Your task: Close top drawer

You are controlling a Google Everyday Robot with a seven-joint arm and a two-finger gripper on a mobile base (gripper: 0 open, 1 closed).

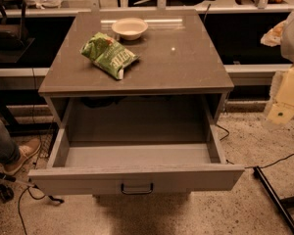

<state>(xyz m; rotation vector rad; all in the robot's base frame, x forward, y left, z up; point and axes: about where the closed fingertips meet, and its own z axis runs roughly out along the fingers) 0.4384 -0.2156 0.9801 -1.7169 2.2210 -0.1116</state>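
Observation:
The top drawer (78, 179) of a grey cabinet is pulled far out toward me. Its box is empty, and a small dark loop handle (136, 188) sits at the centre of its flat front panel. My gripper (284, 104), cream-coloured, hangs at the right edge of the view, beside the cabinet's right side and above the floor. It is apart from the drawer, to the right of and above the front panel's right end.
On the cabinet top (186, 67) lie a green chip bag (109, 54) and a cream bowl (130, 28). A person's leg and shoe (20, 154) are at the left on the floor. A black stand leg (277, 202) and cables lie at the lower right.

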